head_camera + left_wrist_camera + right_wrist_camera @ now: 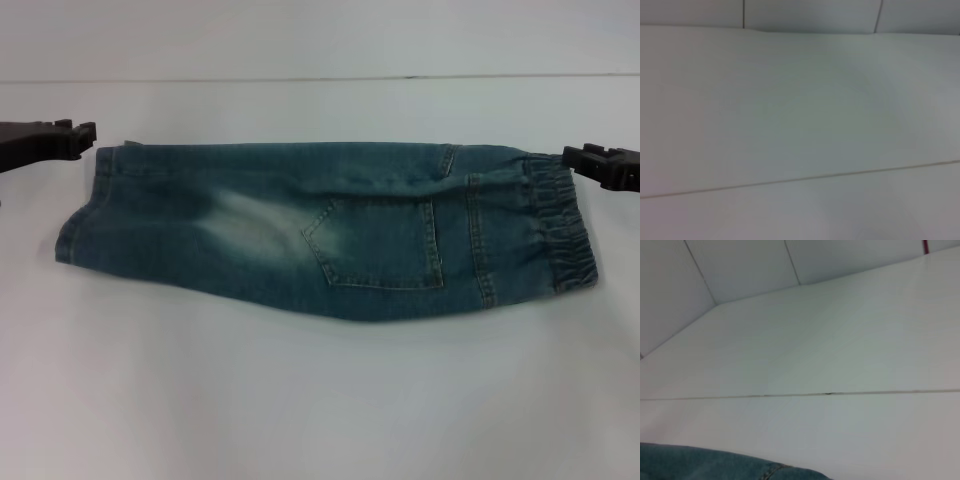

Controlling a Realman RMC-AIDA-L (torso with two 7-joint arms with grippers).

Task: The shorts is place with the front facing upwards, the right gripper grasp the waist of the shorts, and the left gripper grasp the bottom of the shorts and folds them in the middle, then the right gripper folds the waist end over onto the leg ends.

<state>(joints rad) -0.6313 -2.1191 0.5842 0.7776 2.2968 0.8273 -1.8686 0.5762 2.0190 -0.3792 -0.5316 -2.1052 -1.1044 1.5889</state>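
The blue denim shorts (330,230) lie flat on the white table (320,400), folded lengthwise, with a pocket facing up. The elastic waist (560,225) points right and the leg ends (80,215) point left. My left gripper (85,135) hovers just beyond the far corner of the leg ends, apart from the cloth. Off the far corner of the waist is my right gripper (572,157), also holding nothing. A strip of the shorts (715,465) shows at the edge of the right wrist view. The left wrist view holds only table and wall.
A thin seam (300,80) runs across the table behind the shorts. A white wall (740,265) rises beyond the table's back edge.
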